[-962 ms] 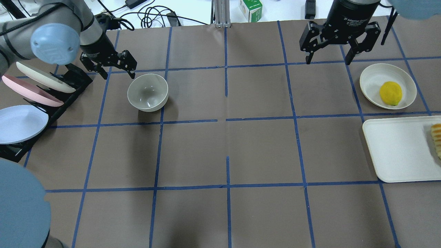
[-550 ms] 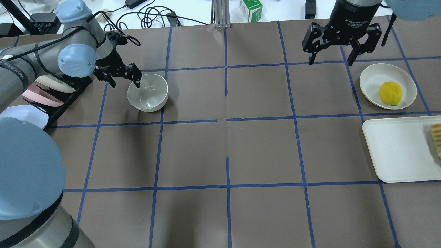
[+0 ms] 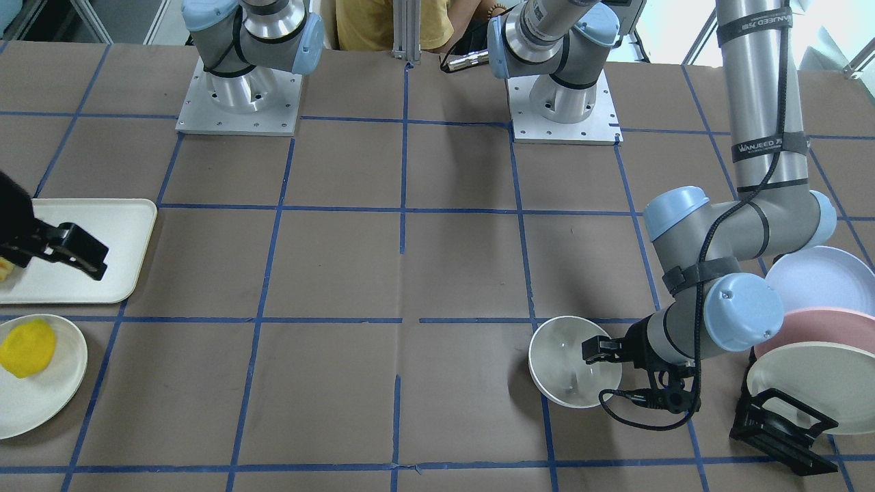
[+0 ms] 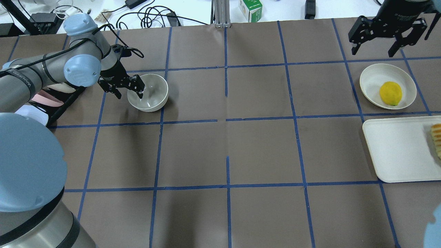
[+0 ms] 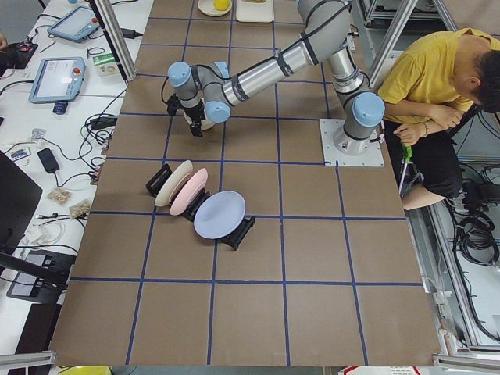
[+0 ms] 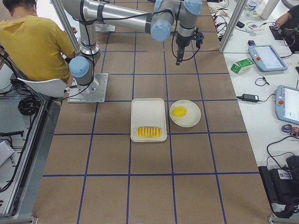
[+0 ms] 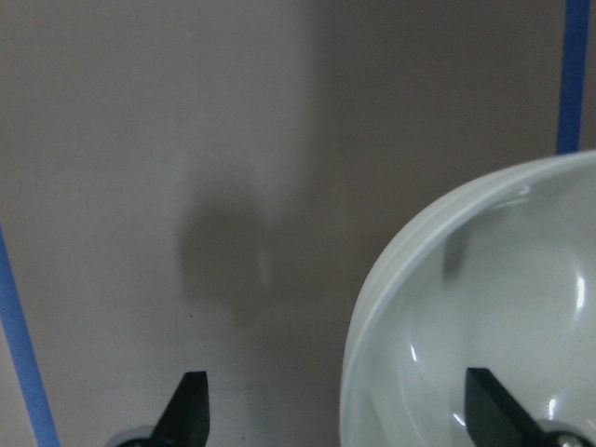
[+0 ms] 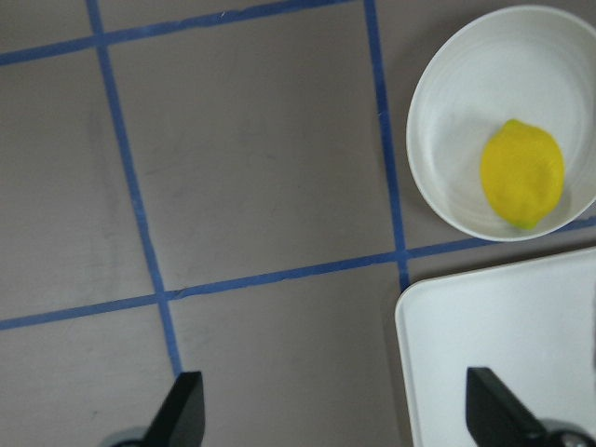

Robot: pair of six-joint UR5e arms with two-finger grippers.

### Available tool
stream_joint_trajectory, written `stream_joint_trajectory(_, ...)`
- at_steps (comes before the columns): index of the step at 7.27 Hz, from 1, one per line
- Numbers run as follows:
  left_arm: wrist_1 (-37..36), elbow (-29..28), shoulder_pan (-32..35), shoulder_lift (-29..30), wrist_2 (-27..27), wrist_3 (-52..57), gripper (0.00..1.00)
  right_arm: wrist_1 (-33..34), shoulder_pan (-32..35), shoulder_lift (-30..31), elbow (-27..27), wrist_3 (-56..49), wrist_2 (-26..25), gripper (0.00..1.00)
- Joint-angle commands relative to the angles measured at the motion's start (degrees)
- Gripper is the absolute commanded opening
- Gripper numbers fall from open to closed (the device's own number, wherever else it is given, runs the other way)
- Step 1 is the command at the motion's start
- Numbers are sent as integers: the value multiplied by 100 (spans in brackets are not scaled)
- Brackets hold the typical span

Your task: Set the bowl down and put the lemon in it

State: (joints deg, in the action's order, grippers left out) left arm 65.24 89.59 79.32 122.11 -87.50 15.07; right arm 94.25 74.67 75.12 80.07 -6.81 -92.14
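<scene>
I read the left gripper at the rim of the bowl, on the side nearest the rack of plates. Its jaws are spread wide and straddle the rim: one finger hangs inside the bowl, the other outside over the counter. I cannot tell whether either finger touches the rim. The bowl stands upright on the counter.

The right gripper hovers above the counter, jaws wide with nothing between them. The lemon lies on a flat cream plate, beside the tray carrying a ridged piece of bread. Bowl and lemon sit well apart, toward opposite ends of the counter.
</scene>
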Motion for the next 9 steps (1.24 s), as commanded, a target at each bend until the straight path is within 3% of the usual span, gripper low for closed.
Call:
stream_joint_trajectory(1, -135, 23, 5, 14, 14, -13, 40, 479, -390, -434, -27, -417, -76, 100)
stream_joint_trajectory(3, -135, 23, 5, 49, 66, -101, 18, 594, -706, -620, 35, -1089, -111, 100)
stream_joint_trajectory(4, -126, 23, 5, 15, 328, -171, 2, 690, -838, -847, 44, -1616, -120, 100)
stream_joint_trajectory(5, -126, 14, 5, 14, 330, -171, 0, 1309, -909, -1145, 44, -1700, -146, 100)
stream_joint_trajectory(9, -117, -91, -4, 6, 269, -163, 0, 1700, -980, -1771, 44, -2129, -146, 100)
